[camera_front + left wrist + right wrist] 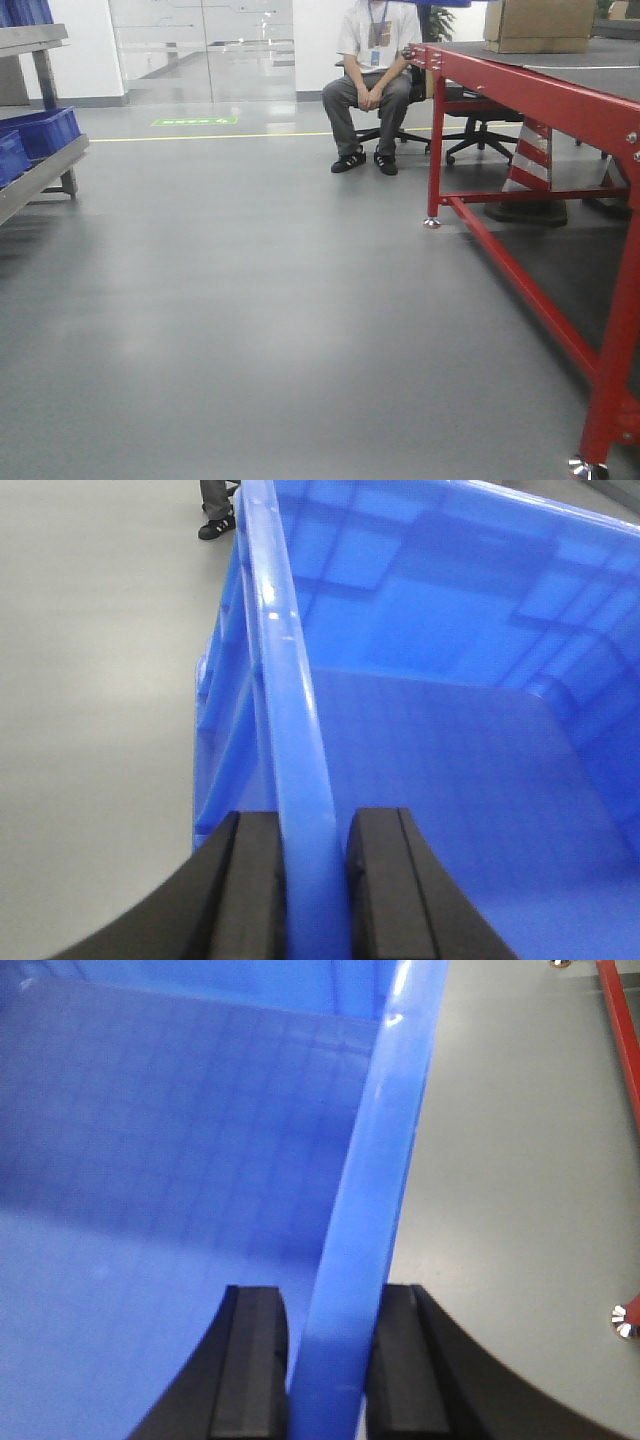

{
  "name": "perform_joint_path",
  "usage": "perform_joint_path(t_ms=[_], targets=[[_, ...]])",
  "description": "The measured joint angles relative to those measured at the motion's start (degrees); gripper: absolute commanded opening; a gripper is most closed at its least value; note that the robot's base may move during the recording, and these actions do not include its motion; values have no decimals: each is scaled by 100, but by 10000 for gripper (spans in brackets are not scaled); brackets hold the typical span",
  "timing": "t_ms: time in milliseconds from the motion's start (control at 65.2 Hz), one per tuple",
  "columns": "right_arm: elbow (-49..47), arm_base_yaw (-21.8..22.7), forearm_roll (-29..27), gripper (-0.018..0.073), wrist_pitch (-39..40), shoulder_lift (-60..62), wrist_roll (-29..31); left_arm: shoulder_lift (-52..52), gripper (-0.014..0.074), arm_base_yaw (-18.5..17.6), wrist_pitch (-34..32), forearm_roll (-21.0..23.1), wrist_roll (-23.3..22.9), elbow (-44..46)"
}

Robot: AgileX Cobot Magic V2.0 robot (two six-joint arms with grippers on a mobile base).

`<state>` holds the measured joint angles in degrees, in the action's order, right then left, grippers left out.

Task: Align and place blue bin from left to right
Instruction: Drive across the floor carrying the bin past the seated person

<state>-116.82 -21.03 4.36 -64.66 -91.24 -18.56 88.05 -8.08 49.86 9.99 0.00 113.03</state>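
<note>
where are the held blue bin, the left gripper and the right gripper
blue bin [450,780]: left wrist view, inner floor
left gripper [312,825]: left wrist view, midway between fingertips
right gripper [328,1300]: right wrist view, midway between fingertips

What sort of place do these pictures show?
Probably a warehouse or factory floor: a red workbench, a rack of blue crates, a cardboard box. The left gripper and right gripper hold a blue bin.

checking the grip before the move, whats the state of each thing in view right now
blue bin, empty, rim gripped on two opposite sides
left hand, shut on the bin's rim
right hand, shut on the bin's rim
person, seated, hands clasped
cardboard box, resting on the red table
striped cone, upright under the table
</note>
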Motion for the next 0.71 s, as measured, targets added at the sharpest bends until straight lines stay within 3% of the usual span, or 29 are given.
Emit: perform_joint_path(t_ms=[705], targets=[[0,0,0,-70,0,0,0,0,-111,0,0,0,0,0]])
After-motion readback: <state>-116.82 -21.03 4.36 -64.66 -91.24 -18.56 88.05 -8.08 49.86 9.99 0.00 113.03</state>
